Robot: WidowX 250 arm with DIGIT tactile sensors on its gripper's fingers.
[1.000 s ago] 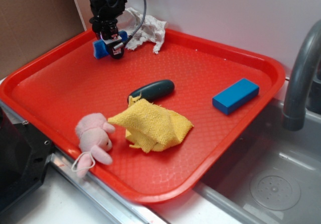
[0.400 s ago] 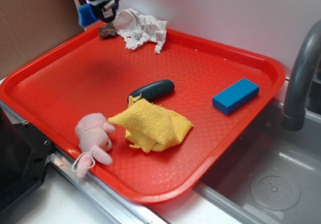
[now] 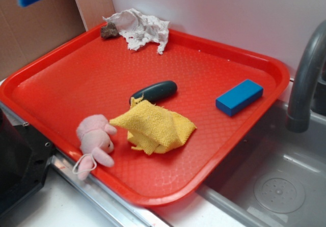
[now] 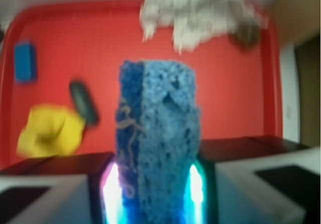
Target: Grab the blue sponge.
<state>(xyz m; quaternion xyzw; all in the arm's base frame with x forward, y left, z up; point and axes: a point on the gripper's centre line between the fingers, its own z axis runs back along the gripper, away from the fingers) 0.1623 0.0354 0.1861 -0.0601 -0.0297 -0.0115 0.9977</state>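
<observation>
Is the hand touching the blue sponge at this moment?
Touching. The wrist view shows the blue sponge squeezed between the two fingers of the hand, held above the red tray.

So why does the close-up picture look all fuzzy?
In the wrist view the blue sponge fills the middle, and the red tray, yellow cloth and white rag behind are smeared and soft, with coloured glow beside the sponge. The exterior view is sharp, apart from the blurry sponge at its top-left corner.
</observation>
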